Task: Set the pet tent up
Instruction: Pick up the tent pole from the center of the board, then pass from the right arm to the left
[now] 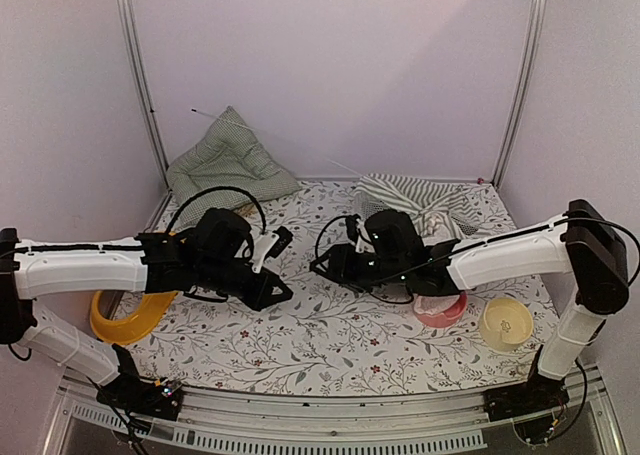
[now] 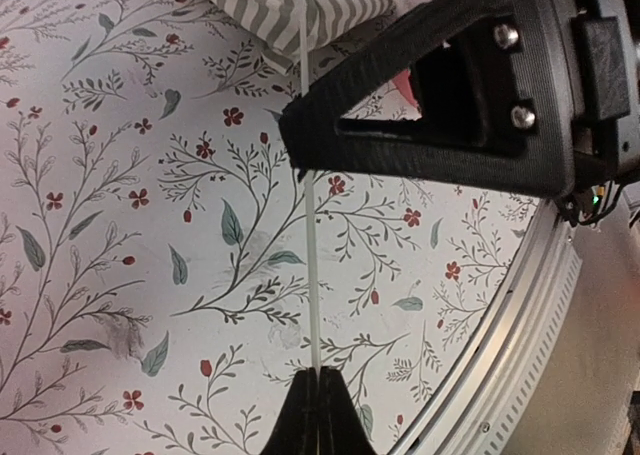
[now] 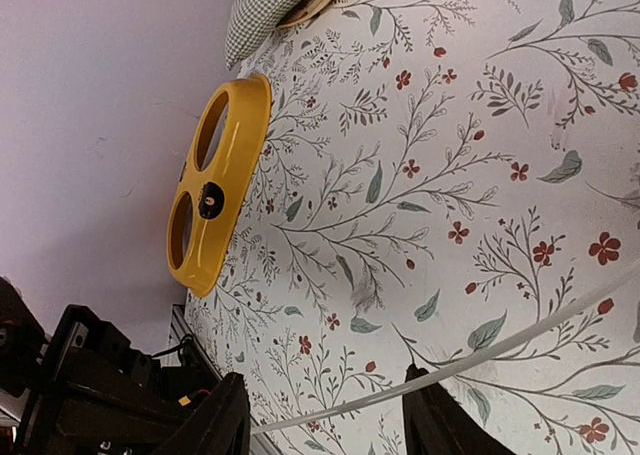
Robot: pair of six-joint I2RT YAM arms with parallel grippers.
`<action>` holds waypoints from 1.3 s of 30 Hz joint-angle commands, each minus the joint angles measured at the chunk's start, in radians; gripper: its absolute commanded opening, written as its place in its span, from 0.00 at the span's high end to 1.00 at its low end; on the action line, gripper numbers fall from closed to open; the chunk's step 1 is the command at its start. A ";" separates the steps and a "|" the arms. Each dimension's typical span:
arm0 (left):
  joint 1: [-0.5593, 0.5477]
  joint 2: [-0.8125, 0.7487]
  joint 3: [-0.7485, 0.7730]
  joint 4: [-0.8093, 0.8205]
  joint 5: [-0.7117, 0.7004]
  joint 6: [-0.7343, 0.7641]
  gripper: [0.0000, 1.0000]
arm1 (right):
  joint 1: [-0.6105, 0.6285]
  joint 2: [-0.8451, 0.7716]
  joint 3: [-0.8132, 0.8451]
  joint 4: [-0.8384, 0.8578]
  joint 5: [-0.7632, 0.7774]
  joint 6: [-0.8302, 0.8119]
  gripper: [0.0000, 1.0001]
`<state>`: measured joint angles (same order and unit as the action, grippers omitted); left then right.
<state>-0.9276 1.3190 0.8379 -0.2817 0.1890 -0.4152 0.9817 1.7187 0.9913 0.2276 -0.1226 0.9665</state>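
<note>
Pet tent lies as a crumpled striped heap at the far right of the flowered table, flat and with no standing shape, so the set-up looks to be at an early stage. One thin white pole runs out of the fabric toward the middle of the table. The left gripper has its jaws pressed together on that pole, pinching it near its free end. The right gripper stands with its jaws well apart. In the right wrist view the pole curves across the gap between them, close to one finger, and nothing is clamped. The two grippers face each other near the table's centre. What seems left is nearly everything: bending the pole, seating its end, and raising the fabric into a tent. The green checked cushion, the yellow bowl stand, the pink bowl and the cream bowl sit apart from the work.
</note>
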 commanded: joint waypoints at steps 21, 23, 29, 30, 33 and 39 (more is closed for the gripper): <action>-0.014 -0.238 -0.040 -0.185 -0.002 -0.080 0.60 | -0.040 0.013 0.093 0.056 0.035 -0.003 1.00; -0.016 -0.276 -0.059 -0.203 0.010 -0.100 0.57 | -0.045 0.019 0.104 0.056 0.033 -0.013 1.00; -0.077 -0.320 -0.126 -0.245 0.039 -0.165 0.49 | -0.062 0.035 0.142 0.054 0.019 -0.033 1.00; -0.095 -0.324 -0.141 -0.249 0.040 -0.178 0.49 | -0.063 0.033 0.148 0.051 0.018 -0.036 1.00; -0.160 -0.336 -0.184 -0.242 0.049 -0.232 0.49 | -0.067 0.036 0.165 0.041 0.016 -0.051 1.00; -0.236 -0.324 -0.216 -0.228 0.062 -0.277 0.55 | -0.075 0.039 0.171 0.038 0.013 -0.056 1.00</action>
<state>-1.1233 0.9958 0.6373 -0.5117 0.2321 -0.6449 0.9207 1.7573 1.1267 0.2382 -0.1219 0.9787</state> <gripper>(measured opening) 0.467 0.023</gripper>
